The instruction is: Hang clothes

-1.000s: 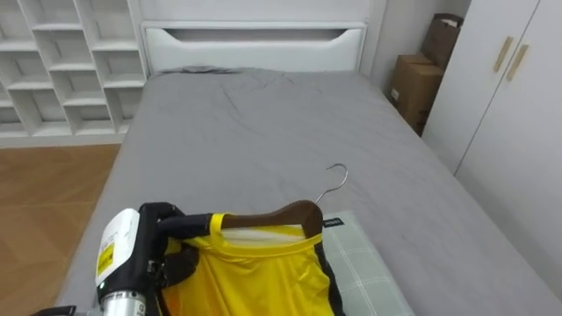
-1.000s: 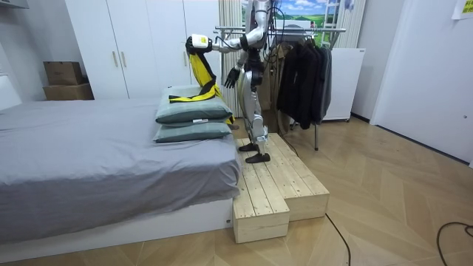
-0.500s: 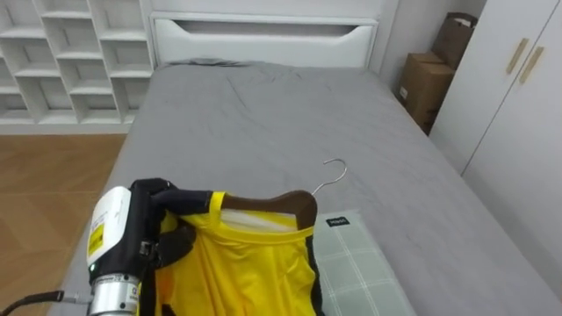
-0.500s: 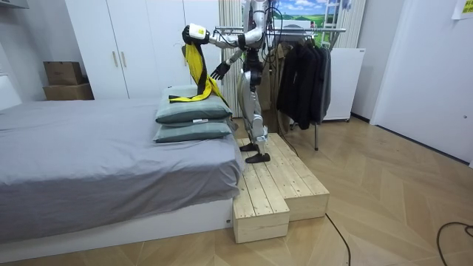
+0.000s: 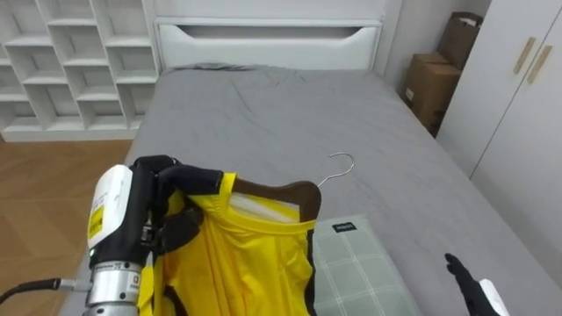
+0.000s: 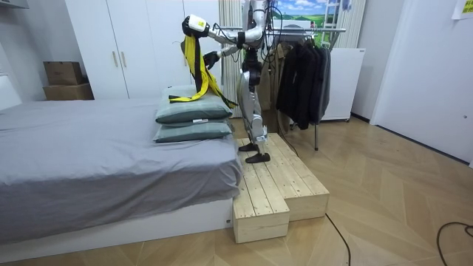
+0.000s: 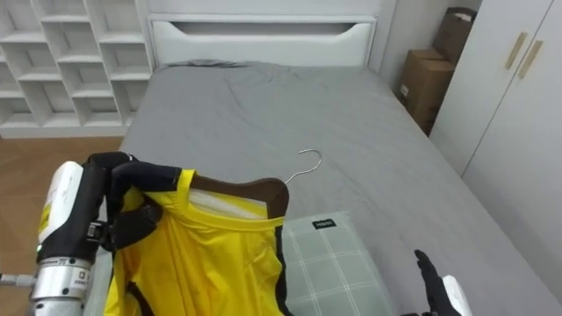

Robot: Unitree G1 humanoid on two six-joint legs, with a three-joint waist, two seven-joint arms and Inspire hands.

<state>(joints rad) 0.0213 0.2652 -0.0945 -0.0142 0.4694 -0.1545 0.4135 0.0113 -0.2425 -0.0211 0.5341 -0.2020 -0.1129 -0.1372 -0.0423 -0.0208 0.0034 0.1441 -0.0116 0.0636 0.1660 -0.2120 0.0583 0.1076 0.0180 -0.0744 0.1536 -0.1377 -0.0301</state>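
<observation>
- The robot is standing on a low wooden platform [image 6: 273, 185] at the near end of the grey-sheeted bed [image 5: 263, 114], facing along it.
- The left robot hand [image 5: 171, 206] is curling round the left end of a dark brown wooden hanger with a metal hook [image 5: 290, 191] and holding it up over the bed.
- The bright yellow garment with dark trim [image 5: 250, 268] is draped on the hanger, hanging down just left of a grey-green checked pillow [image 5: 360, 268]. But the dressing of the hanger looks only half done.
- The right robot hand [image 5: 470, 276] is reaching in from the near right with its fingers stretched out and holding nothing, perhaps to steady the cloth.
- The metal clothes rail [image 6: 310, 31], carrying dark jackets [image 6: 303, 74], is standing behind the robot at the room view's right.
- The hook is not yet on that rail. To my eye, putting the right shoulder over the hanger's other end, then turning round and hanging the garment there is what is left.
</observation>
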